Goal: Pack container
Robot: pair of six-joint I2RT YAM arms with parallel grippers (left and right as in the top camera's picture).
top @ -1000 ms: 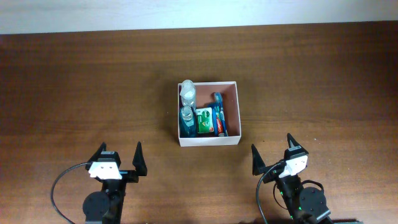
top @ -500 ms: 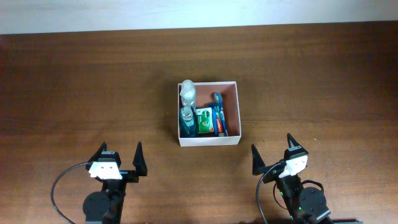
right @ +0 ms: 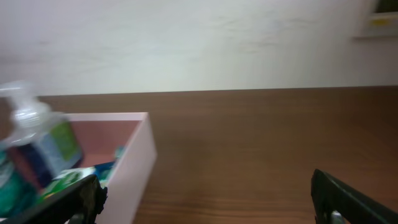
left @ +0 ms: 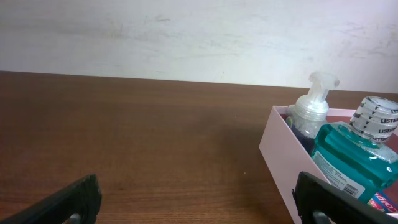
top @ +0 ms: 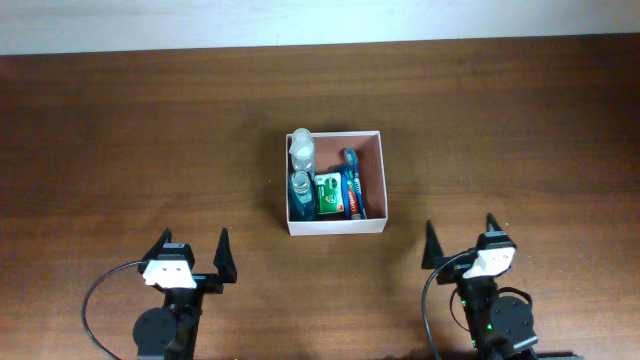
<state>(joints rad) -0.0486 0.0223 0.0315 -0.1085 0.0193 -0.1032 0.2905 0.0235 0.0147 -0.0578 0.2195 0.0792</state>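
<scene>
The container (top: 336, 227) sits near the middle of the table (top: 120, 130). It holds a clear pump bottle (top: 302, 148) in its far-left corner, a teal mouthwash bottle (top: 300, 192) just in front of that, and a green packet (top: 328, 196) beside it (a blue-and-red item (top: 352, 190) lies along the packet's right, too small to name). The left pincer (top: 195, 240) and right pincer (top: 461, 228) both stand released, fingers spread and grasping nothing, well apart from the container.
</scene>
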